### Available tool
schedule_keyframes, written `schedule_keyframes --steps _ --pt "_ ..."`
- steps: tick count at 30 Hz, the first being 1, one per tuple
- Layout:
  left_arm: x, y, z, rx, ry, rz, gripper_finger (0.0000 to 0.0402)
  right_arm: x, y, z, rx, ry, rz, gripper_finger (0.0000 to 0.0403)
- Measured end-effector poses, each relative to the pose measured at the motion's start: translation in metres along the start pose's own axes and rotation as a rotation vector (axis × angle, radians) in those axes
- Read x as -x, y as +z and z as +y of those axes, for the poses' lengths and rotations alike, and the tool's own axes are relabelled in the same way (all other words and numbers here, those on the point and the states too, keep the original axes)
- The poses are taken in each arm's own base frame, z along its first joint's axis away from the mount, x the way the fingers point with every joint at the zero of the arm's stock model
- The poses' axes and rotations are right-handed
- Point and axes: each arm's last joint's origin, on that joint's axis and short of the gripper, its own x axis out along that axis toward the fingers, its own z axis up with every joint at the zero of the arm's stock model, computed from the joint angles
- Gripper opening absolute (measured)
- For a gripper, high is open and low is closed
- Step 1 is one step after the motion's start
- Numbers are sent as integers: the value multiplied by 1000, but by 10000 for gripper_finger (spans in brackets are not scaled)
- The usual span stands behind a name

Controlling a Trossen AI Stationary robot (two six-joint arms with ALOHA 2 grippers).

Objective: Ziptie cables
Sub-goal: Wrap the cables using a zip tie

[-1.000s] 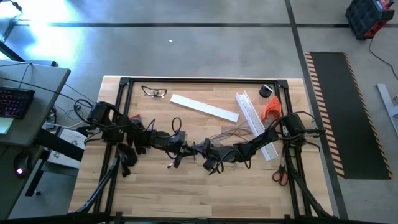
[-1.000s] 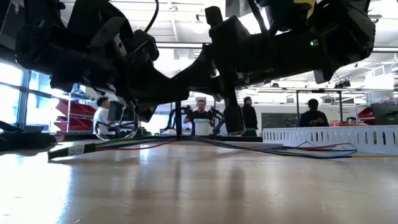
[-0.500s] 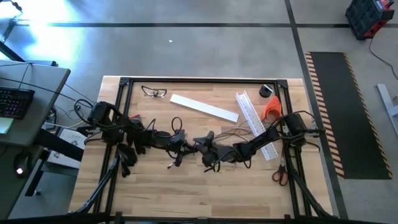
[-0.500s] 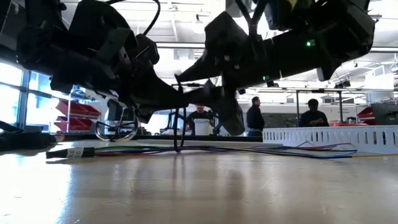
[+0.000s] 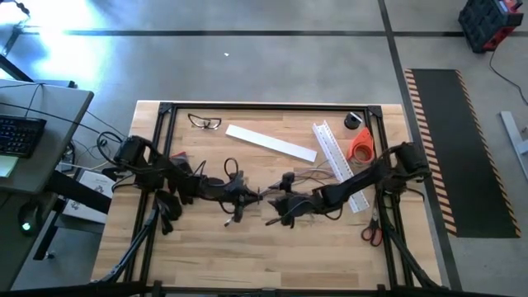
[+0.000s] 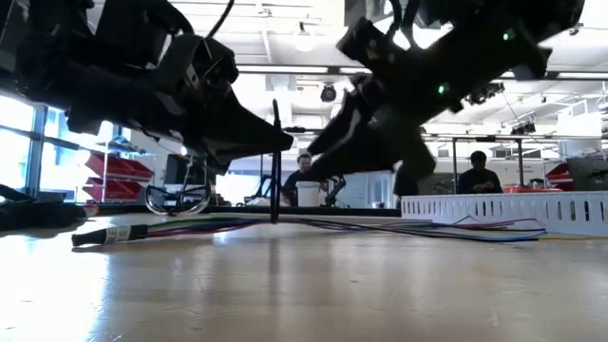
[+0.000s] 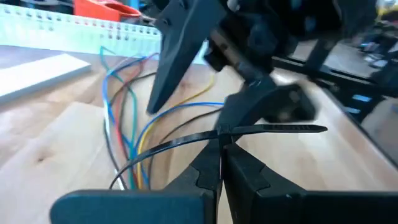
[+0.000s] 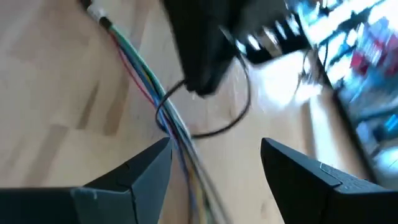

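Note:
The cables [image 5: 307, 176] are a bundle of thin coloured wires lying along the table's middle; they also show in the low view [image 6: 228, 226] and the left wrist view [image 7: 124, 106]. The dark ziptie [image 6: 275, 185] is held above the bundle, not looped round the wires [image 8: 214, 129]. My left gripper [image 5: 255, 196] is shut on the ziptie. My right gripper [image 5: 278, 203] is open and empty just to the right of it, its fingers [image 7: 168, 68] apart and above the wires. My left gripper pinches the ziptie's strip [image 7: 221, 132] between its two fingertips, partway along. The fingers come level from the table's left and lie across the strip. The strip is slightly bowed, both its ends free.
A slotted white channel [image 5: 338, 161] and an orange object [image 5: 360, 145] lie at the right, a flat white strip [image 5: 271, 142] and clear safety glasses [image 5: 205, 122] at the back, scissors [image 5: 371, 231] near the right front. People stand in the room beyond [image 6: 475, 171].
My right gripper has drawn back a little toward the right edge, away from the ziptie. The ziptie is still held, slightly bowed, in my left gripper.

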Motion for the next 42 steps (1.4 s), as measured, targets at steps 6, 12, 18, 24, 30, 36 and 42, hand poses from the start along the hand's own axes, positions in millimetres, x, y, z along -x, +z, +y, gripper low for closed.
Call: schedule_keyframes --steps 6,12,18,24,30,36,42 --pt "-7 -11 -14 -30 94 -24 0 14 0 5 -325 138 64 232" --pt "-45 -33 -26 -14 91 -82 0 17 -12 24 -538 211 79 231" --pt "-75 -53 -29 -10 95 -89 0 33 -14 42 -606 86 58 215" --pt "-81 -58 -29 -12 117 -93 0 39 -17 51 -679 36 65 191" --pt "-81 -59 -29 -21 120 -89 0 34 -24 56 -667 -20 75 162" --pt "-81 -59 -28 -21 123 -90 0 31 -26 57 -667 -42 65 104" --pt "-81 -59 -28 -31 123 -88 0 31 -22 57 -672 -36 36 30"
